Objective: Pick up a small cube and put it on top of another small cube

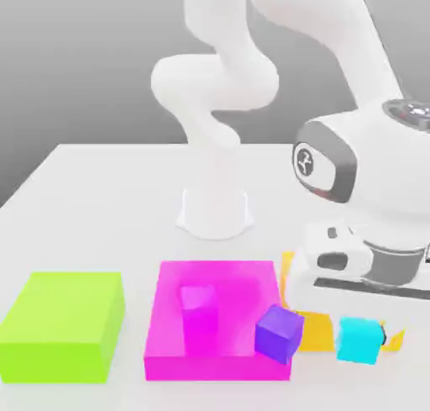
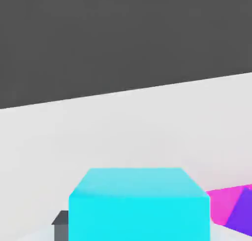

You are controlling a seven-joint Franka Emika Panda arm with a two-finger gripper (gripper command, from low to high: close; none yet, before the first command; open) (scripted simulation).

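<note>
Gripper (image 1: 363, 340) clamped on the small cyan cube (image 1: 361, 339), dark fingertip (image 2: 61, 224) tight against its side | cube sat over the orange block (image 1: 316, 329), just beside the purple cube (image 1: 279, 334) | purple cube and magenta cube (image 1: 198, 300) were on the magenta block (image 1: 235, 276) | green block (image 1: 60, 324) lay apart on the worktop (image 1: 101, 199)

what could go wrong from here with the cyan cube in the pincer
1. The small cyan cube sits close beside the purple cube at the corner of the magenta block; carrying it across low could knock the purple one.
2. Only a dark finger edge shows at the cube's side, so the grip may be shallow and slip in transit.
</note>
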